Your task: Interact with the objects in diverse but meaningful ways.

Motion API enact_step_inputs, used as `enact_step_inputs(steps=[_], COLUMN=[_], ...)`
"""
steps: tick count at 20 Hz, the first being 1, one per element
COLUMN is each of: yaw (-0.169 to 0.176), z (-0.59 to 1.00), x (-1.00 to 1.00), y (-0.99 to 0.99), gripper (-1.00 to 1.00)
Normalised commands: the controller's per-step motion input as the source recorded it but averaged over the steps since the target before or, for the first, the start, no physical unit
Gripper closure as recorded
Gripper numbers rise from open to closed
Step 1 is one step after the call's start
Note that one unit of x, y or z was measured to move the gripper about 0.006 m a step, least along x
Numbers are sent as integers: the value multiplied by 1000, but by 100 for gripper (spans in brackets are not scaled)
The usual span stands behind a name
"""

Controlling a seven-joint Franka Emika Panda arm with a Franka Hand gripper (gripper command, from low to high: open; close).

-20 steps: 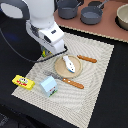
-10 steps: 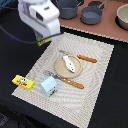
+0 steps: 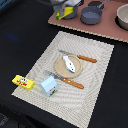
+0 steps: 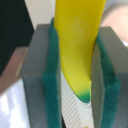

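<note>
Since the earlier frames our arm has swung off the placemat (image 3: 70, 75) toward twelve o'clock, near the dark grey pot (image 3: 91, 15). In the wrist view, our jaws (image 4: 75, 75) grip the yellow banana (image 4: 80, 45), lifted clear.

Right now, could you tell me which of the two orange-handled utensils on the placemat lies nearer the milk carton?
The orange-handled utensil beside the milk carton, below the wooden plate in the exterior view; the other utensil lies beyond the plate.
</note>
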Motion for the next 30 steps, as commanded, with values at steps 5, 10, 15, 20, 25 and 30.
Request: enact_step_inputs(steps=[5, 10, 15, 20, 25, 30], yaw=[-116, -196, -154, -76, -38, -42], z=[83, -186, -207, -305, -358, -394], x=[794, 671, 658, 586, 605, 526], y=[34, -6, 172, 405, 478, 184], gripper=[100, 100, 100, 100, 100, 100])
